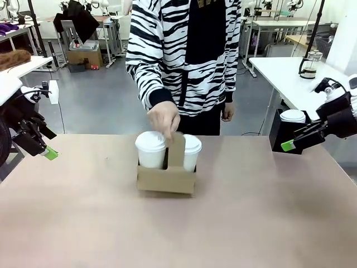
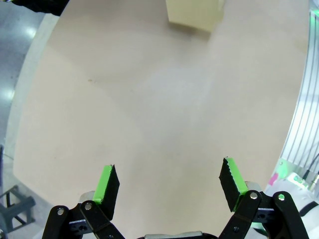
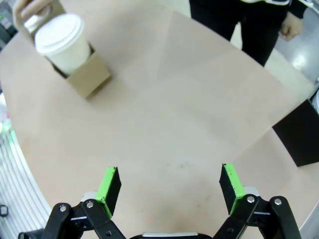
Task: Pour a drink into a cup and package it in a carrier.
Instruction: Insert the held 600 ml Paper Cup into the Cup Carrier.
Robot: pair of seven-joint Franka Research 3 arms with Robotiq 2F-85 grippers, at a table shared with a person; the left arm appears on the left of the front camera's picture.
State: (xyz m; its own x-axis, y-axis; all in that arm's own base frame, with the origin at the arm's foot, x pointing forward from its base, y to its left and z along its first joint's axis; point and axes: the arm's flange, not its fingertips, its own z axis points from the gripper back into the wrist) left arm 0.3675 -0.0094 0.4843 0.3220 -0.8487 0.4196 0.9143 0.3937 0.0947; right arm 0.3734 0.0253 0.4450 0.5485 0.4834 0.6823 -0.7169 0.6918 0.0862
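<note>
The brown cardboard carrier (image 1: 166, 180) stands mid-table with two white lidded cups in it, one on the left (image 1: 150, 149) and one on the right (image 1: 191, 152). A person's hand (image 1: 164, 119) grips its upright handle. The drink is hidden under the lids. My left gripper (image 1: 49, 143) hangs open over the table's left edge, far from the carrier. In the left wrist view its jaws (image 2: 169, 181) are empty, with the carrier (image 2: 194, 14) at the top. My right gripper (image 1: 294, 138) is open at the right edge. Its wrist view shows empty jaws (image 3: 170, 185), the carrier (image 3: 87, 78) and a cup (image 3: 62, 42).
A black box (image 1: 281, 137) sits at the table's far right corner with another lidded cup (image 1: 293, 116) in it. A glass jug (image 1: 308, 64) stands on a white table behind. The person in a striped top stands at the far side. Bare tabletop lies around the carrier.
</note>
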